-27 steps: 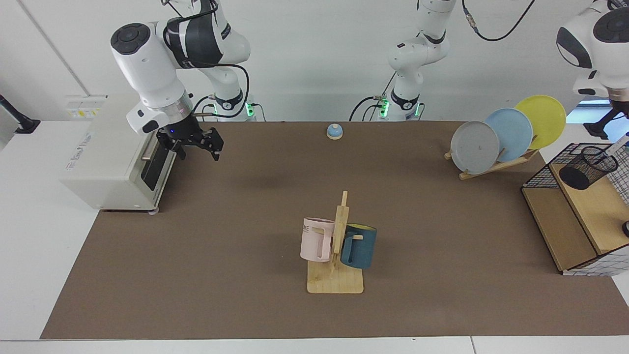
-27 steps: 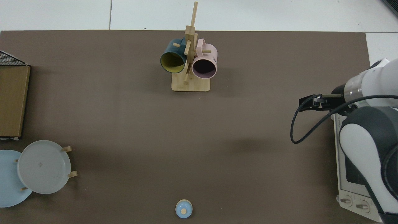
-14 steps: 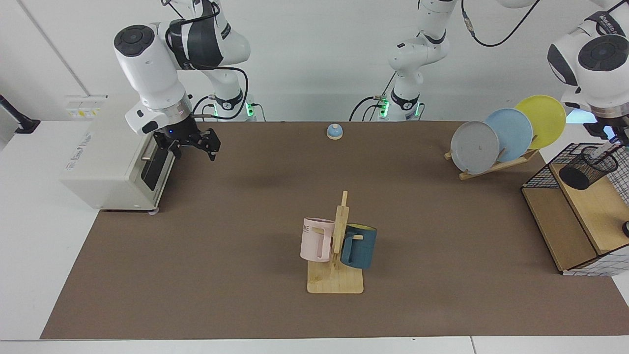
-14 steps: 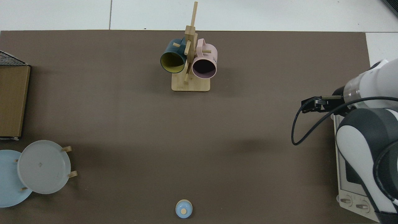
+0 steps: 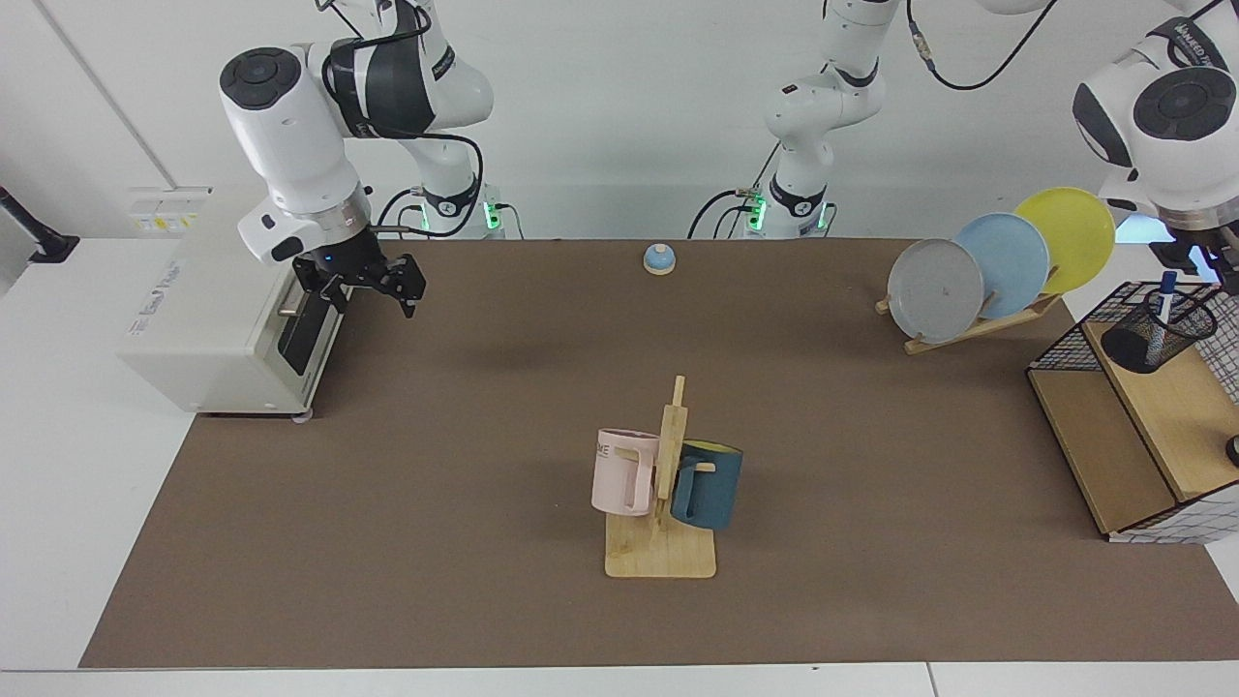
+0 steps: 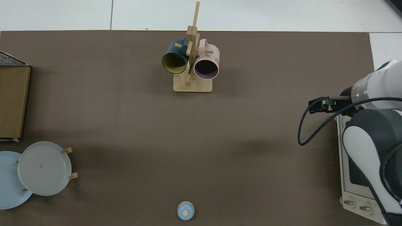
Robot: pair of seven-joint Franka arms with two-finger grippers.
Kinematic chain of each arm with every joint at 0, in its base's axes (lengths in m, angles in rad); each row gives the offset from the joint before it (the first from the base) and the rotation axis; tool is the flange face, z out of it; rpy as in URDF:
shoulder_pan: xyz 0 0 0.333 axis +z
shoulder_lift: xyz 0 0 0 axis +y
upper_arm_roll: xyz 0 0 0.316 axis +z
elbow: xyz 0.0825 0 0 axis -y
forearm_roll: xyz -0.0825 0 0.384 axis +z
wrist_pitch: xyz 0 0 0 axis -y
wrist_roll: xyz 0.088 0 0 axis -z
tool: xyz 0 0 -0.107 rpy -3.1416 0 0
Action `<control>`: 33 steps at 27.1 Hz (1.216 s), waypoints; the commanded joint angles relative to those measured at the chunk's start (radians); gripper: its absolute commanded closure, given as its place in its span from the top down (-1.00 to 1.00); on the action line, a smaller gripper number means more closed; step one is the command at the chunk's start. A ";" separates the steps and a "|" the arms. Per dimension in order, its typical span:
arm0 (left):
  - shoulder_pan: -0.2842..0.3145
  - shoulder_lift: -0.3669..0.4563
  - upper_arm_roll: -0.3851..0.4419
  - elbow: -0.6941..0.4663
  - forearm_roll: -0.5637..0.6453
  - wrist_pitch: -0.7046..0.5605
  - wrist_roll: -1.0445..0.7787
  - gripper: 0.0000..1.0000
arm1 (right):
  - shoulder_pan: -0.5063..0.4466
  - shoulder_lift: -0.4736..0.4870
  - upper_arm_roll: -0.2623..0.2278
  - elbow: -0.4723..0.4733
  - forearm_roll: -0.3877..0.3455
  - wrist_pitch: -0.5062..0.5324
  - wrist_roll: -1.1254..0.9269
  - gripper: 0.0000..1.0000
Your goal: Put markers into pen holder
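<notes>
The left gripper [image 5: 1205, 259], its fingers nearly fully open and still opening, hangs just above the pen holder [image 5: 1159, 331] on the wire rack [image 5: 1065, 344], where the marker [image 5: 1165, 295], tilted half a second ago, now stands inside, cap up. The right gripper [image 5: 373, 281] waits, fingers spread, beside the white appliance [image 5: 208, 319].
</notes>
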 commanded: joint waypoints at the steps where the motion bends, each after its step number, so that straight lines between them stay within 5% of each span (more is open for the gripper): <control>1: -0.042 0.002 0.003 0.015 -0.038 -0.060 -0.056 1.00 | -0.027 -0.020 0.009 -0.010 -0.024 -0.005 -0.031 1.00; 14: -0.047 0.001 -0.022 -0.001 -0.365 -0.105 -0.365 1.00 | -0.052 -0.051 0.011 -0.008 -0.009 -0.020 -0.035 1.00; 25: -0.214 -0.028 -0.048 -0.050 -0.583 -0.208 -0.830 1.00 | -0.058 -0.069 0.011 -0.014 -0.003 -0.120 -0.034 1.00; 33: -0.245 -0.030 -0.057 -0.050 -0.692 -0.214 -1.201 1.00 | -0.061 -0.068 0.009 -0.014 -0.004 -0.100 -0.035 1.00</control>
